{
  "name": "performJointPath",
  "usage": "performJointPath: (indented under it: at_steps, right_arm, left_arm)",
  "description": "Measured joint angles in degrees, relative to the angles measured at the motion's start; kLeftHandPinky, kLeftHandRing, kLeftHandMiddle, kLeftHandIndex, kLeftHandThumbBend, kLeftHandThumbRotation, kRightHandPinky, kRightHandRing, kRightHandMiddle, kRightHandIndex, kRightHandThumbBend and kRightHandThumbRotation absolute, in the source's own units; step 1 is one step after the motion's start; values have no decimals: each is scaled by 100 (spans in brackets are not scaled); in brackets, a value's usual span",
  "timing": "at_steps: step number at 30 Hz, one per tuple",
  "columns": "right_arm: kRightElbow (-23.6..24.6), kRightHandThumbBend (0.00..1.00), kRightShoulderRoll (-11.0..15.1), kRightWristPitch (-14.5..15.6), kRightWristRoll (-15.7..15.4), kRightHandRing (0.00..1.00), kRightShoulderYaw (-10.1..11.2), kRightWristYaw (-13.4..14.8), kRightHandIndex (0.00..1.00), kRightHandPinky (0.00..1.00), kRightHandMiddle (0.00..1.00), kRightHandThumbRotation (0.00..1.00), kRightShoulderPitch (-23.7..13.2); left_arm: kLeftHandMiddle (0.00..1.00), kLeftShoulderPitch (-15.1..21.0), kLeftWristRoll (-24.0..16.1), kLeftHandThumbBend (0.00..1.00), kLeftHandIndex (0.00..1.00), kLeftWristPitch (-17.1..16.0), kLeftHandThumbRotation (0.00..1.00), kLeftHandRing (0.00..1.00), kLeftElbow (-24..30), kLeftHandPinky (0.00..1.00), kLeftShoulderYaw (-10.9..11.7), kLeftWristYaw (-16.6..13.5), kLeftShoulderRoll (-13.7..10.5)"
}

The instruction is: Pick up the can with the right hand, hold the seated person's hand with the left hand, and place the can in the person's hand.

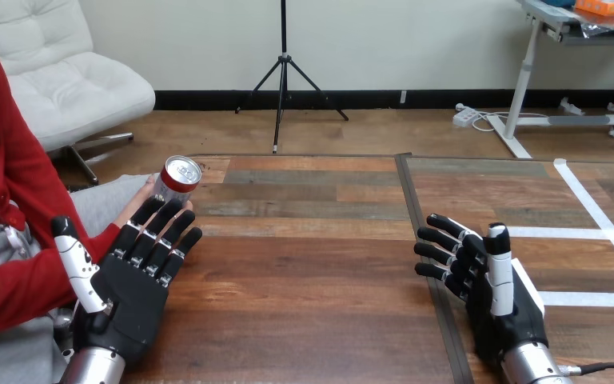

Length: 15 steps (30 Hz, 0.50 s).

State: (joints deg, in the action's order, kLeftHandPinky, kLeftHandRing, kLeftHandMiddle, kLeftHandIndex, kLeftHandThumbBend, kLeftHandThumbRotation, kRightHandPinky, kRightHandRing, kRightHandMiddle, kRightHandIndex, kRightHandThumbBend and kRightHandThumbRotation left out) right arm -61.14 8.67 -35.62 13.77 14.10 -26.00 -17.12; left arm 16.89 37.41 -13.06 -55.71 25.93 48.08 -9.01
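While held in person's hand [137, 204] at 10 o'clock: drink can [181, 174]. Left hand [132, 288] fingers [164, 228] straight, overlapping it. Right hand [496, 296] at 4 o'clock, fingers apart, empty.

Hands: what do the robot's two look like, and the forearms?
Left hand and right hand: black, white shells on the thumbs, pale marks along the black fingers. The right shows a white shell on its back. Left forearm and right forearm: silver, round.

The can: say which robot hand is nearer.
Left. The left hand is close beside the can, which rests in the person's hand; the right hand is far across the table.
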Motion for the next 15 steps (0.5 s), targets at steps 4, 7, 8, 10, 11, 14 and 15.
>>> performJointPath:
  at_steps: [4, 7, 8, 10, 11, 14, 15]
  right_arm:
    - [-1, 97, 0, -11, 11, 76, 40, 15, 77, 74, 77, 100, 0]
    - [-1, 96, 1, -11, 29, 76, 66, 18, 77, 73, 77, 100, 0]
    - [-1, 96, 1, -11, 36, 76, 73, 18, 77, 73, 77, 100, 0]
    - [-1, 95, 1, -11, 52, 75, 86, 17, 77, 73, 77, 100, 0]
    - [-1, 96, 0, -11, 61, 75, 92, 16, 77, 73, 77, 100, 0]
    - [-1, 96, -1, -10, 81, 75, 109, 16, 76, 72, 76, 100, 0]
    - [-1, 96, -1, -10, 84, 75, 113, 16, 76, 72, 76, 100, 0]
  left_arm:
    - [74, 0, -55, 77, 73, -45, 98, 79, -1, 79, -1, -11, 5]
    - [74, 0, -148, 77, 73, -131, 98, 78, -3, 78, -8, -63, 14]
    - [74, 0, -176, 77, 73, -155, 98, 78, -3, 78, -9, -82, 19]
    - [75, 0, -213, 77, 73, -191, 98, 78, -5, 78, -11, -97, 29]
    - [75, 0, -225, 76, 73, -204, 98, 79, -7, 78, -12, -97, 33]
    - [76, 0, -263, 75, 72, -245, 98, 79, -14, 79, -17, -97, 49]
    - [76, 0, -273, 75, 72, -254, 97, 80, -15, 79, -19, -97, 53]
